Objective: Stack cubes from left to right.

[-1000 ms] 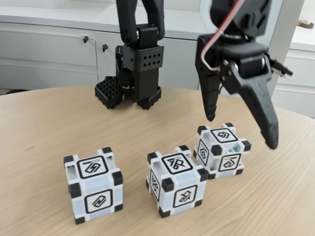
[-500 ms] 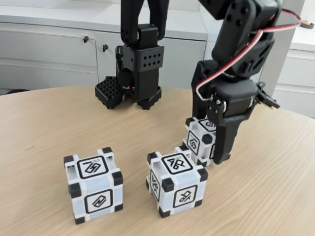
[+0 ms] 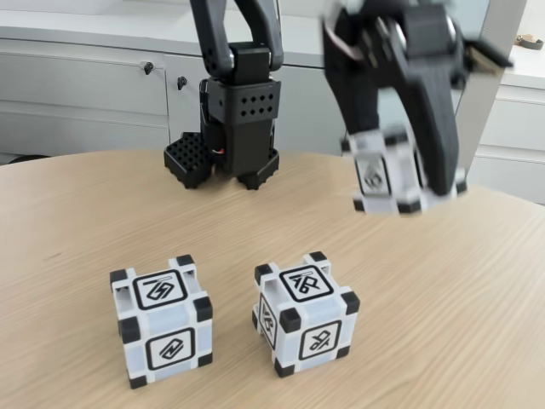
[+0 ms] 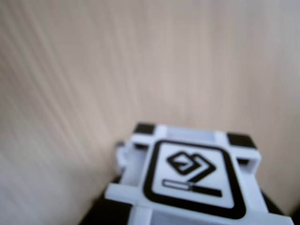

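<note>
Currently: gripper clamped on one cube, held in air above surface, right side of fixed view. Middle cube and left cube resting apart on surface. Step, judged: carry phase. Next move calls for centring over a resting cube, level lowering.

Office or lab interior: grey cabinets with knobs line the back wall behind a round wooden table bearing a black robot arm
</note>
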Controlling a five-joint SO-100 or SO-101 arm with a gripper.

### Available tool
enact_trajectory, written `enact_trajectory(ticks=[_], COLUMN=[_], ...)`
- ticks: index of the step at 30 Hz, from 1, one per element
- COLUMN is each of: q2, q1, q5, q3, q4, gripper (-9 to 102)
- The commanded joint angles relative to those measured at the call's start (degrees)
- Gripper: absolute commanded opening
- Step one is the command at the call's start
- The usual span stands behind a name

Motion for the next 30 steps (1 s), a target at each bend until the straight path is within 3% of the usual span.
enact_trajectory(ticks=[1,8,14,30], q2=[6.1,5.1,5.0,-9.9], q1=[7.8,25.9,35.6,38.9], q5=[-4.7,-15.0,-20.5,-17.4], q3=[-1.3,-1.1,-1.0,-6.9], q4=[-0.2,-0.2,-0.2,8.5], gripper=[0,0,0,0])
